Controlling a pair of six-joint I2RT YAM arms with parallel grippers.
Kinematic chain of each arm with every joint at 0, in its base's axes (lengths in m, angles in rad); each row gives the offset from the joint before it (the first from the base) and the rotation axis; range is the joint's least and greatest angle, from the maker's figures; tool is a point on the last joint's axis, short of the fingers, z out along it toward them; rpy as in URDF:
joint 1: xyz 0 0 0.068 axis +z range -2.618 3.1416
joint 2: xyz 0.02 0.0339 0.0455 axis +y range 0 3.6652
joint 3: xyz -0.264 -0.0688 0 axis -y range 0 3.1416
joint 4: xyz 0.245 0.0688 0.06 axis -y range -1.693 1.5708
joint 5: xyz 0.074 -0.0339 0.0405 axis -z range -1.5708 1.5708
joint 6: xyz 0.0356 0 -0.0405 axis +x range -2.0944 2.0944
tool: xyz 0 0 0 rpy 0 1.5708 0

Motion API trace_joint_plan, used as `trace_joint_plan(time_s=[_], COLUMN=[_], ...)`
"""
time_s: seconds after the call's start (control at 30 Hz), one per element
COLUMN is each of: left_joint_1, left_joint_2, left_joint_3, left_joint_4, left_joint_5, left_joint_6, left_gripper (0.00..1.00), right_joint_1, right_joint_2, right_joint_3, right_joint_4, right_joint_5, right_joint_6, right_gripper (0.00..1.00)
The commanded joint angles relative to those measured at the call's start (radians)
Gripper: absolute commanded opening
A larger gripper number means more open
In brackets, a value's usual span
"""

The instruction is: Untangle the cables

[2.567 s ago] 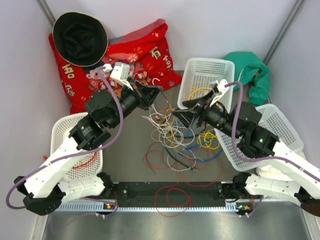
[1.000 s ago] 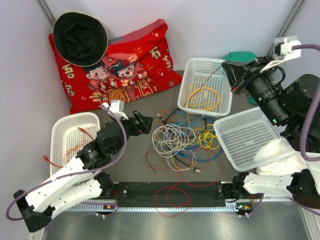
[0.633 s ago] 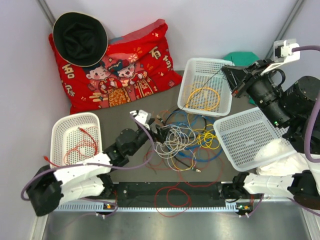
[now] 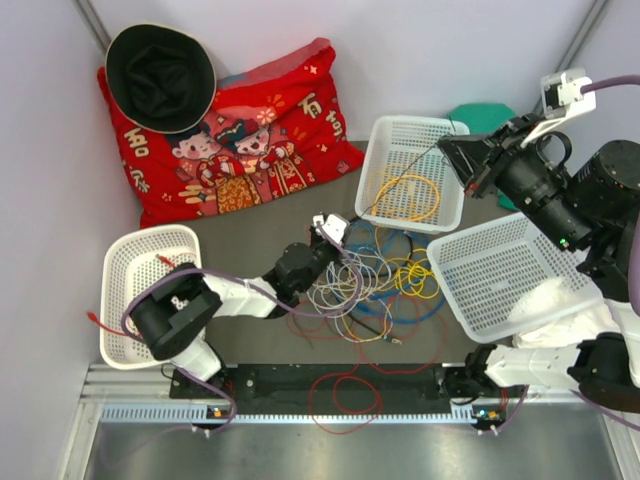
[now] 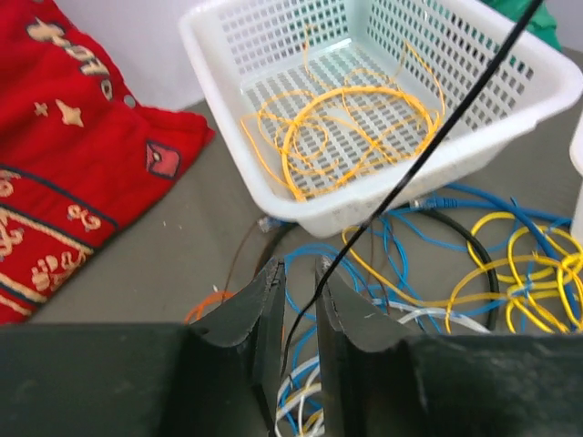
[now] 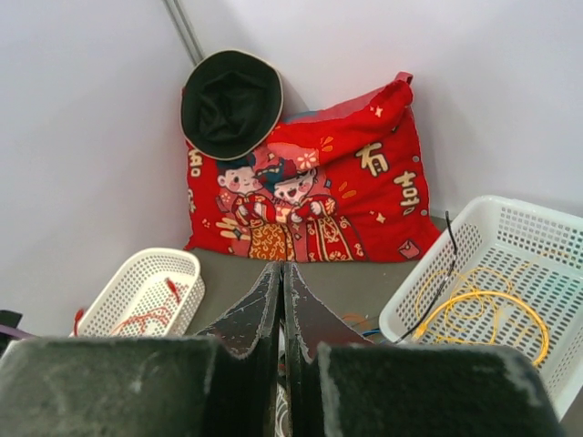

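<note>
Six colours or so of cables (image 4: 365, 280) lie heaped on the desk (image 4: 240, 235) between your two arms, white, blue, yellow and red loops overlapping in one pile near the middle. Your left arm stretches low across the desk, and the left gripper (image 5: 301, 273) sits at the pile's far-left edge; its jaws stand a narrow gap apart, with a thin black cable (image 5: 437, 118) slanting down into that gap, not visibly pinched. From there the black cable rises taut over the corner of the far basket (image 4: 385, 135), which holds a coil of yellow cable (image 4: 410, 195). From above, it reaches up toward the right gripper (image 4: 450, 155), raised high beside that basket. Your right wrist view shows those jaws pressed together with only a slit between them, and you cannot tell from it whether the black cable is caught there. A second basket (image 4: 120, 255) at the left holds a red cable (image 4: 165, 295). A third basket (image 4: 470, 245) sits at the right, just beside the pile. One more red cable (image 4: 345, 392) loops over the near edge of the desk. Behind the pile, a red pillow (image 4: 270, 120) leans at the back wall with a black hat (image 4: 160, 75) on its corner.
</note>
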Motion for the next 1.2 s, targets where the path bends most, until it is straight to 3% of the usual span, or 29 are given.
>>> trace_joint_plan(time_s=[0.0, 0.03, 0.07, 0.23, 0.27, 0.3, 0.33, 0.4, 0.43, 0.53, 0.6, 0.93, 1.17], left_joint_1=[0.009, 0.011, 0.011, 0.011, 0.011, 0.012, 0.012, 0.015, 0.015, 0.015, 0.015, 0.015, 0.015], left_joint_2=[0.041, 0.044, 0.043, -0.038, -0.107, -0.141, -0.172, -0.240, -0.250, -0.260, -0.255, -0.137, -0.140], left_joint_3=[0.102, 0.114, 0.135, 0.192, 0.218, 0.255, 0.349, 0.465, 0.590, 0.831, 0.937, 1.512, 1.538], left_joint_4=[0.122, 0.116, 0.102, 0.013, -0.071, -0.258, -0.382, -0.587, -0.786, -1.069, -1.168, -1.481, -1.532], left_joint_5=[-0.038, -0.039, -0.047, -0.088, -0.122, -0.133, -0.148, -0.179, -0.188, -0.159, -0.119, -0.009, 0.022], left_joint_6=[0.018, 0.018, 0.018, -0.046, -0.098, -0.147, -0.178, -0.269, -0.296, -0.359, -0.399, -0.488, -0.510], left_gripper=[0.21, 0.15, 0.00, 0.00, 0.00, 0.00, 0.00, 0.00, 0.00, 0.00, 0.00, 0.00, 0.00], right_joint_1=[0.009, 0.008, 0.008, 0.009, 0.009, 0.008, 0.008, 0.009, 0.009, 0.008, 0.009, 0.009, 0.009], right_joint_2=[-0.050, -0.064, -0.073, -0.125, -0.147, -0.156, -0.167, -0.200, -0.213, -0.246, -0.266, -0.340, -0.316], right_joint_3=[-0.015, -0.036, -0.048, -0.130, -0.143, -0.160, -0.195, -0.237, -0.284, -0.361, -0.412, -0.671, -0.710], right_joint_4=[0.022, 0.025, 0.027, 0.043, 0.045, 0.050, 0.060, 0.071, 0.092, 0.117, 0.123, 0.300, 0.399], right_joint_5=[-0.016, -0.020, -0.018, -0.010, -0.010, -0.012, -0.012, -0.015, -0.018, -0.035, -0.043, -0.150, -0.197], right_joint_6=[0.012, 0.014, 0.019, 0.025, 0.026, 0.025, 0.025, 0.026, 0.028, 0.046, 0.063, 0.120, 0.121], right_gripper=[0.00, 0.00, 0.00, 0.00, 0.00, 0.00, 0.08, 0.34, 0.58, 0.79, 0.86, 0.88, 0.88])
